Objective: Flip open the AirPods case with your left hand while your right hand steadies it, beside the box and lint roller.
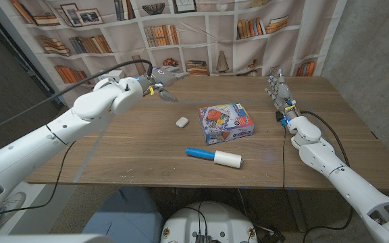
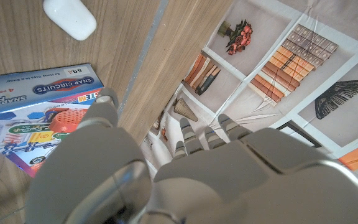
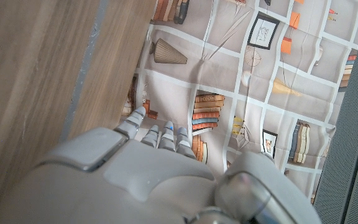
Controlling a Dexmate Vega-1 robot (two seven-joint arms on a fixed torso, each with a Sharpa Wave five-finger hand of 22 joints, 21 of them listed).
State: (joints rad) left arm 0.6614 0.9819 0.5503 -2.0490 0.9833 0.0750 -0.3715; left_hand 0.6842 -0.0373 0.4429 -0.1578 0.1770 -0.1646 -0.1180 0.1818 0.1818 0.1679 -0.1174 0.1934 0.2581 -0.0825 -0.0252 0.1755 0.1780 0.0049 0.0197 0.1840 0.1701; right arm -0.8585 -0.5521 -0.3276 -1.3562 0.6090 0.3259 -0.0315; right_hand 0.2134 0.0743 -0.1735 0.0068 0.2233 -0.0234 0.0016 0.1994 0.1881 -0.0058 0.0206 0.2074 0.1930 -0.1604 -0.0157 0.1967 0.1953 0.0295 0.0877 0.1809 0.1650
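Wooden surface (image 1: pixel 147 145), printed bookshelf backdrop (image 1: pixel 201 34) behind it. AirPods case (image 1: pixel 181 122) lies lid closed near the middle of the surface, just left of the box (image 1: pixel 226 123), not touching it. In the left wrist view the AirPods case (image 2: pixel 70 17) sits apart from the box (image 2: pixel 23 112) corner, bare wood between them.

Left hand (image 1: pixel 159 86) hangs over the far-left part of the surface, well apart from the case, holding nothing; fingers look loosely spread and pointing toward the backdrop. Left wrist view shows its fingers (image 2: pixel 194 140) extended over the far edge.

Right hand (image 1: pixel 279 93) is at the far-right side of the surface, well apart from the case and past the box, fingers extended toward the backdrop, grasping nothing. Right wrist view shows its fingers (image 3: pixel 157 134) straight, side by side, beyond the surface edge. It does not touch the wood.

Lint roller (image 1: pixel 213 156) lies flat nearer the robot than the box, blue handle pointing left, white roll at right. Nothing stands between the case and the left hand. Box is shut; contents not visible.
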